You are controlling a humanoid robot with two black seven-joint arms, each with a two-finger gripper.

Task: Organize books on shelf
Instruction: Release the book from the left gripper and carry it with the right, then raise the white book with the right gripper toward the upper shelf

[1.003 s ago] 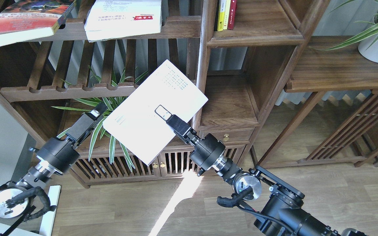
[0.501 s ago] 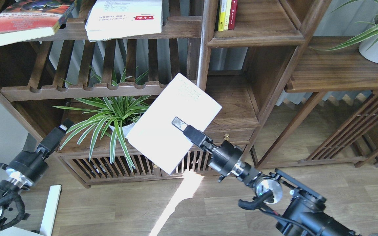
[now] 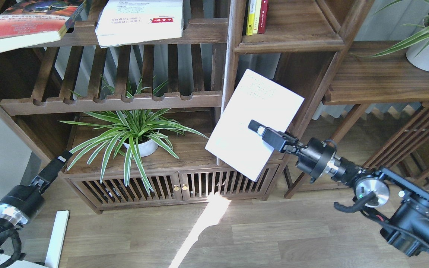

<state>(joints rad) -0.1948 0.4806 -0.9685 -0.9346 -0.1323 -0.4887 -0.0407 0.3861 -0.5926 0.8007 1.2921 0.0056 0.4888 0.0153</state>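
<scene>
Nearest, at the lower left, the left gripper (image 3: pixel 61 159) points up toward the cabinet edge, holding nothing; its jaws are released. From the lower right the right gripper (image 3: pixel 256 127) reaches up and inward, its jaws clenched on the thin white book (image 3: pixel 253 123), one finger lying across the cover. That book hangs tilted in the air, in front of the shelf (image 3: pixel 274 128), the narrow dark-brown compartment with a plank floor and solid side panels; its lower corner overlaps the slatted cabinet doors (image 3: pixel 155 186) below. To the left, on the cabinet top, stands a spider plant (image 3: pixel 132 128) in a small white pot. Farther up, on the slatted rack (image 3: pixel 199 33) at the top left, lie the red-orange book (image 3: pixel 28 24) and, just beside it to the right, the thick white book with a red label (image 3: pixel 140 20). In the upper compartment above the shelf, a few yellow and red upright books (image 3: pixel 256 16) stand against the left panel. At the far right a wide plank (image 3: pixel 378 80) carries a white plant pot (image 3: pixel 428 52).
</scene>
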